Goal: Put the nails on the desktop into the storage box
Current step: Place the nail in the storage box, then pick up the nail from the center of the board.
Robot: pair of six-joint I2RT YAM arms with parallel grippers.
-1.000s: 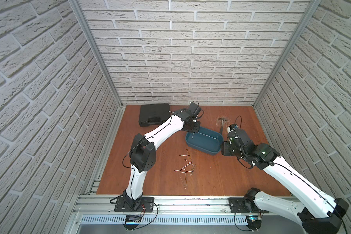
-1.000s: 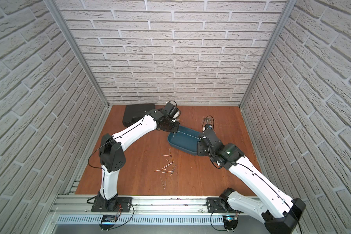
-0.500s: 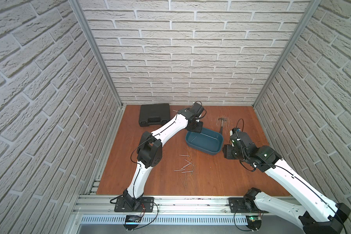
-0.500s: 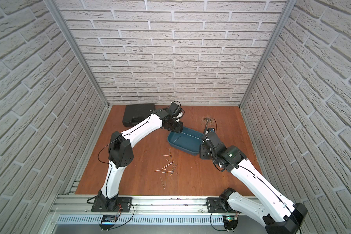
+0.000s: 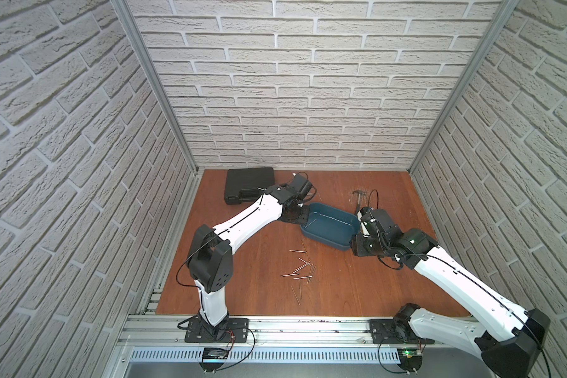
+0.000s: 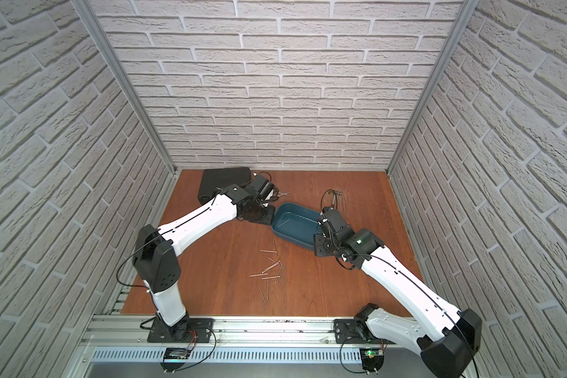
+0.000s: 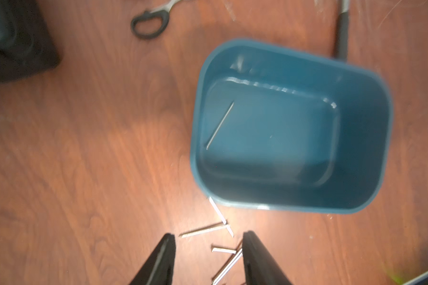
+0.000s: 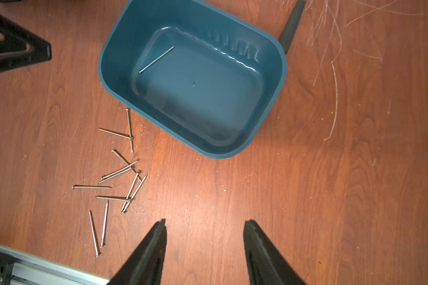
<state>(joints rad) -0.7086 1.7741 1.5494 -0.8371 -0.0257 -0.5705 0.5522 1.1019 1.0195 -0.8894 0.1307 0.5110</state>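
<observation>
Note that the left gripper [image 7: 209, 238] has just parted its jaws and holds nothing; one nail [image 8: 156, 60] lies in the storage box [image 8: 114, 49]. The right gripper [image 8: 204, 223] stands half-wide, empty. Collect the remaining nails [image 8: 119, 177] from the desktop [image 8: 307, 197].

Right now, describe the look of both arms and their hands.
Left arm and right arm: white shells, black joint housings, thin black cables looping outside. The left hand and right hand each have two matte black tapering fingers. A small green light shows on the right arm.
</observation>
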